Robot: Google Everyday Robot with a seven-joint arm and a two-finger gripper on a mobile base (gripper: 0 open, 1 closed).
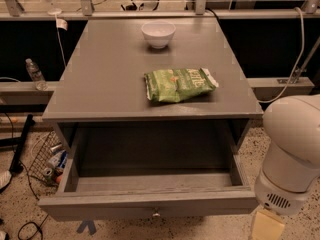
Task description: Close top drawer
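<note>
The top drawer [150, 203] is a wide grey wooden drawer pulled far out of the grey cabinet [100, 84] toward the camera. Its inside shows as bare grey wood. A small metal knob [156, 214] sits at the centre of its long front panel. My gripper is in view. A white rounded arm segment [292, 149] shows at the lower right, just right of the drawer's front corner, with a beige part [266, 226] below it.
A white bowl [158, 33] and a green snack bag [179, 84] lie on the cabinet top. A water bottle [35, 74] stands on a ledge at left. A wire basket [46, 159] with cans sits on the floor left of the drawer. Cables run along the back rail.
</note>
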